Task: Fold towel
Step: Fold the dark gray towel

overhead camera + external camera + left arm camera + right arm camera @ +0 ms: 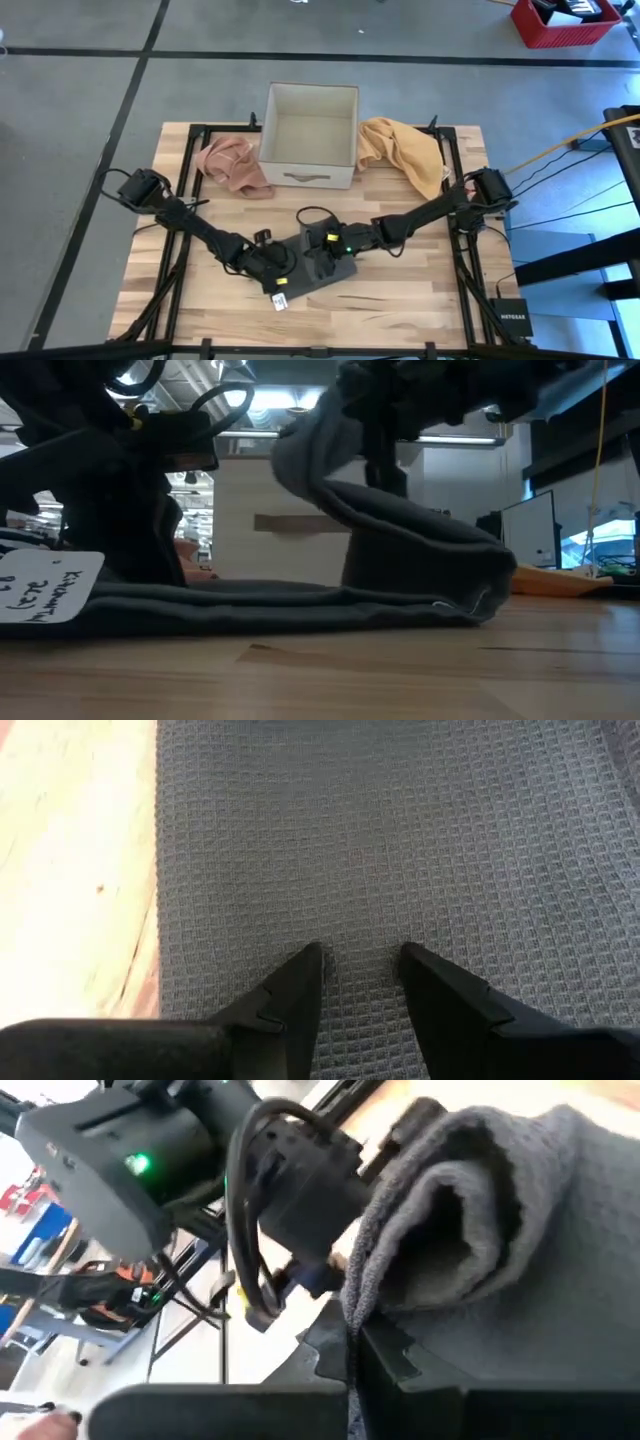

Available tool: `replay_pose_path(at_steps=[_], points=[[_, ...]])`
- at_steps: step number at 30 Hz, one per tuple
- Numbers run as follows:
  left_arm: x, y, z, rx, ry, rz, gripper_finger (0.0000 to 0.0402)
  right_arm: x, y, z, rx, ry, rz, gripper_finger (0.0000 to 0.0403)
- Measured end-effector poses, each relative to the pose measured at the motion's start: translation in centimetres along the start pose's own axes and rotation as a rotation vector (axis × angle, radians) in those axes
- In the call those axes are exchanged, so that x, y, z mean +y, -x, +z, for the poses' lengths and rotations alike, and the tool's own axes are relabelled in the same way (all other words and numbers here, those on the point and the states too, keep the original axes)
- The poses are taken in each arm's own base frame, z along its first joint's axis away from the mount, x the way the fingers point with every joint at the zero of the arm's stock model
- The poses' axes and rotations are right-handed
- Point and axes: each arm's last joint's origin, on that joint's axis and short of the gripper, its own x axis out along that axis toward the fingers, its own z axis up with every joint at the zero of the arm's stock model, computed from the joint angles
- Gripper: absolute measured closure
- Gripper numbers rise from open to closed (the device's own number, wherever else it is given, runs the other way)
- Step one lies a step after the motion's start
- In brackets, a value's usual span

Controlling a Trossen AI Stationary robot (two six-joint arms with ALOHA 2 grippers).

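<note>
A dark grey waffle towel (340, 268) lies near the table's front middle, most of it flat on the wood (300, 605). My right gripper (318, 240) is shut on one side of it, which it holds raised above the flat part (330, 460). My left gripper (362, 960) stands open on the towel's left part (380, 830), fingers slanting down, close to the towel's left edge. A white tag (45, 585) hangs by that gripper. My left gripper sets both fingertips (310, 965) on the flat layer of the towel from above, slanting down, with nothing between them. Whether they press the cloth I cannot tell. My right gripper pinches a bunched fold of the towel (350, 1315) between its two fingers, reaching in from the table's right and slanting slightly down. The held part is lifted and curls over (470, 1210). The rest stays on the table.
An open cardboard box (310, 135) stands at the far middle, with a pink cloth (232, 165) to its left and a yellow cloth (405, 150) to its right. Bare wood (400, 300) lies toward the near edge.
</note>
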Motion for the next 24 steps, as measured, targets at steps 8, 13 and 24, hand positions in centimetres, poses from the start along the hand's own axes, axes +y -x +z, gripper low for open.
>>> replay_pose_path(at_steps=[8,13,24], points=[[-0.2,0.0,0.2,-0.029,-0.012,-0.01,0.027,1.2,-2.6,1.4,0.028,0.012,0.087,0.0398],[-0.3,1.6,1.1,-0.057,-0.025,-0.032,0.027,1.1,-2.9,1.3,0.062,0.017,0.073,0.0397],[-0.5,7.9,-2.1,0.045,0.082,-0.076,0.027,1.3,-2.9,1.5,0.051,0.016,0.096,0.0398]])
